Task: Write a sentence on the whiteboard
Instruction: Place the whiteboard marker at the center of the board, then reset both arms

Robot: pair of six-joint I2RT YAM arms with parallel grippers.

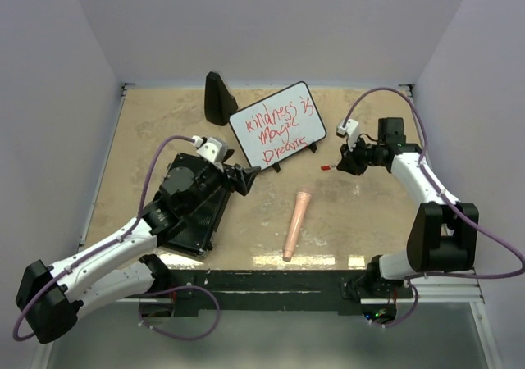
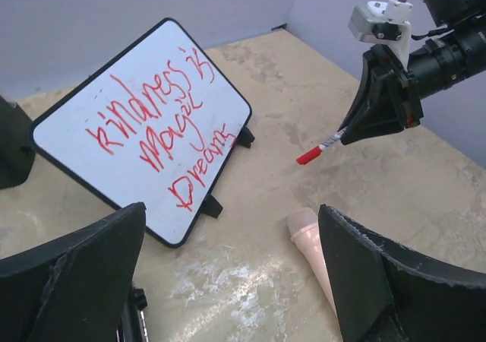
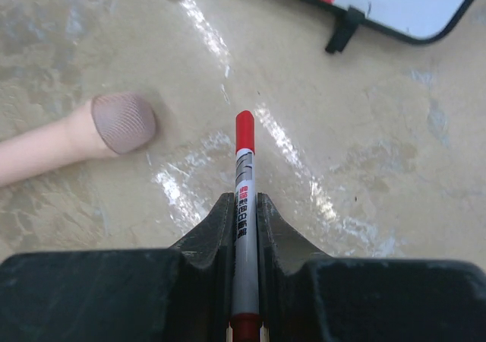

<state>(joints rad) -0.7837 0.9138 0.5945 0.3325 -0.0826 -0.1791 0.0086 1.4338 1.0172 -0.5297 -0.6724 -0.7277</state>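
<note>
My small white, black-framed whiteboard (image 1: 276, 125) stands propped mid-back on the tan table (image 1: 373, 221), three red lines written, so the sentence looks done; my right gripper (image 3: 244, 205) clamps the red-capped grey marker (image 3: 243, 167), my left gripper (image 2: 231, 220) gapes empty.

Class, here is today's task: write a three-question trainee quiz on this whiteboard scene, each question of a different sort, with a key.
1. True or false: the right tool is shut on the red marker.
2. The writing on the whiteboard is: A blue, B red, C black.
3. Fill in: the left tool stands ____, with nothing between its fingers.

Key: 1 true; 2 B; 3 open.
</note>
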